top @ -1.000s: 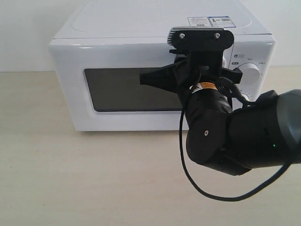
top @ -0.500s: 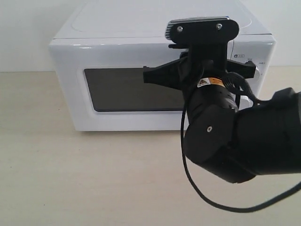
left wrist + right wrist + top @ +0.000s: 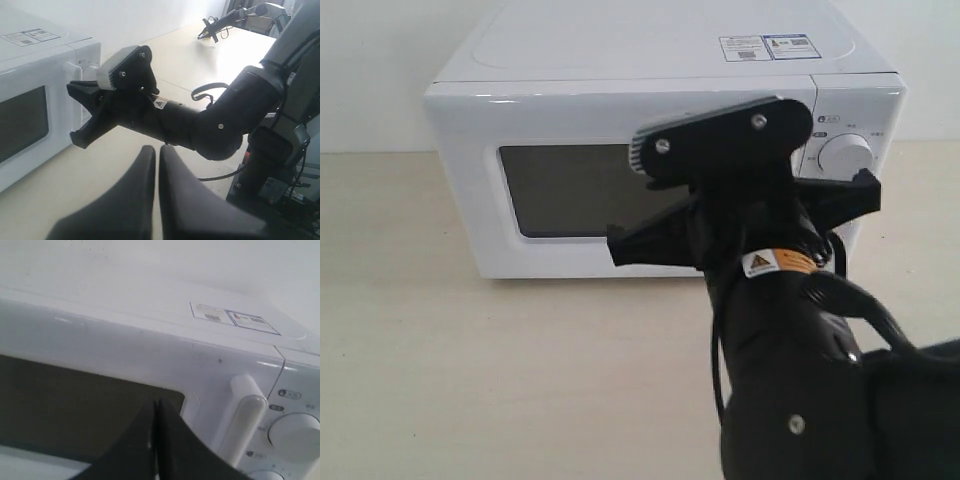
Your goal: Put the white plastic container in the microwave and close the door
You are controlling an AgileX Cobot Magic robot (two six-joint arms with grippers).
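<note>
Door [image 3: 570,190] shut | right gripper [image 3: 155,407] clenched empty near handle [image 3: 240,425] | left gripper [image 3: 157,155] clenched empty | risk: tips glance off handle, shoving microwave [image 3: 620,50].

Microwave [image 3: 620,60] shell reads to you as glossy white, smooth, painted-metal look, with highlights along the top front edge. Door [image 3: 570,190] window: dark, smooth, low sheen. Bar handle [image 3: 241,427] and dial [image 3: 847,155]: smooth glossy white plastic. Stickers [image 3: 765,46], upper right of the exterior frame: printed paper or film, can't tell which. Tabletop [image 3: 470,380]: pale beige, matt; wood or laminate, you can't tell from here. Right arm housing [image 3: 800,400]: black plastic, satin finish. Camera bracket [image 3: 720,140]: matt black, bright metal screws. Cable [image 3: 860,298]: black, rubbery. Left tool [image 3: 156,150] and right tool [image 3: 156,402]: matt black, smooth, plastic look.
</note>
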